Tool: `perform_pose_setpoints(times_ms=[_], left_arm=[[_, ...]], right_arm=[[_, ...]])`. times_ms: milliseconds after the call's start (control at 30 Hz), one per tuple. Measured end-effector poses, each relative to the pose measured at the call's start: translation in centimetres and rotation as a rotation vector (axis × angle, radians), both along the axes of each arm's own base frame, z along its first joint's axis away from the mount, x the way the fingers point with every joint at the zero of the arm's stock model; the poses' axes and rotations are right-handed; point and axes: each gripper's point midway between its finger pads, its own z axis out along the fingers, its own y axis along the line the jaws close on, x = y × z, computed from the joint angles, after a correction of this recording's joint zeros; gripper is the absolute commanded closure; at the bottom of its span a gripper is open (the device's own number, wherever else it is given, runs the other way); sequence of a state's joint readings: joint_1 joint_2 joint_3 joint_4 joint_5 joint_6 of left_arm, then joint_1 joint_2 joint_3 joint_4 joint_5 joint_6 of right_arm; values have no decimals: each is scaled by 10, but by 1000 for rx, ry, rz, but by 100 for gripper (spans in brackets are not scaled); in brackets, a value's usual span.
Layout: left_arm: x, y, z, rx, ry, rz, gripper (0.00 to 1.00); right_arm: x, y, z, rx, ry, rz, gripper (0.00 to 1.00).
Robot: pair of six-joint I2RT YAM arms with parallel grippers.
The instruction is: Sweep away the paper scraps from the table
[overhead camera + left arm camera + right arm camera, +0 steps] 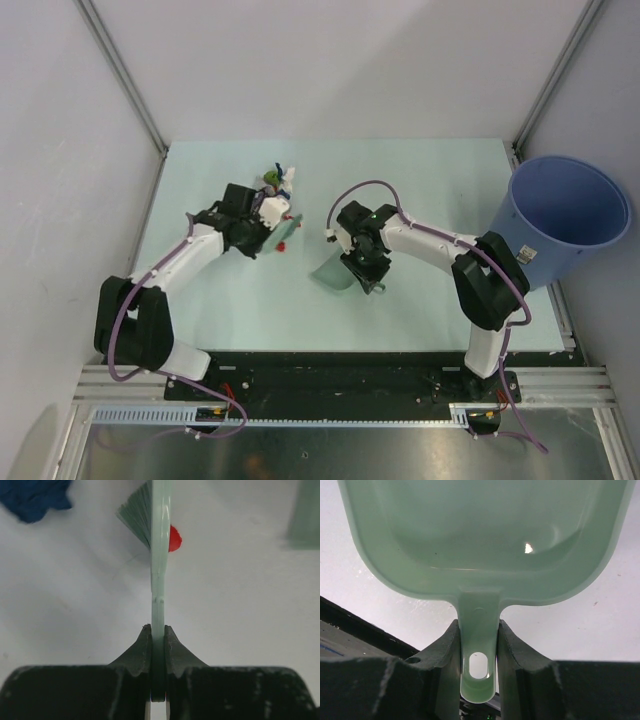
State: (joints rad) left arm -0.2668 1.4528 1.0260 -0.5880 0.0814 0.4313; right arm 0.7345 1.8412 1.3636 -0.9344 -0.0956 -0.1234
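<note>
Left gripper (158, 636): jaws pressed on the thin handle of a pale green brush (159, 555), seen edge-on. Red scrap (174, 539) touches the brush head's right side; dark blue scrap (32, 497) lies apart, left. The other paper scraps (279, 181) (green, white, blue) cluster just beyond that gripper, toward the back left of the table (430, 190). Right gripper (478, 630): jaws pinch the dustpan (480, 545) handle, with the pan near the red scrap, to its right.

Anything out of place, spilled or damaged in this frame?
Nothing stands out. The left gripper clamps the brush squarely, the right gripper holds the dustpan by its handle, and the only loose things are the paper scraps on the table beside the brush. The blue bucket stands upright.
</note>
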Motion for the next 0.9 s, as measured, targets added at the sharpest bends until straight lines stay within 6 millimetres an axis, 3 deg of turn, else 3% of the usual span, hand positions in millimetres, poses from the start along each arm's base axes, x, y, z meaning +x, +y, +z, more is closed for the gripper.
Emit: perform_pose_setpoints(times_ms=[100, 233, 333, 567, 633, 733, 900], left_arm=[[-9, -27, 1, -30, 13, -89, 100], [-7, -30, 14, -31, 6, -95, 100], [1, -30, 38, -31, -43, -87, 100], [46, -27, 113, 10, -248, -40, 100], [62, -24, 121, 42, -279, -20, 100], [90, -22, 113, 103, -281, 4, 100], [112, -18, 53, 211, -166, 6, 100]], right_arm=[[-1, -1, 0, -6, 3, -13, 100], [-2, -7, 1, -31, 3, -35, 100], [-5, -14, 6, -50, -4, -53, 100], [-6, -31, 20, -108, -48, -93, 100], [-6, -34, 19, -122, -51, -99, 100], [-6, -37, 19, -136, -56, -103, 100], [-5, -38, 19, -148, -64, -107, 100]])
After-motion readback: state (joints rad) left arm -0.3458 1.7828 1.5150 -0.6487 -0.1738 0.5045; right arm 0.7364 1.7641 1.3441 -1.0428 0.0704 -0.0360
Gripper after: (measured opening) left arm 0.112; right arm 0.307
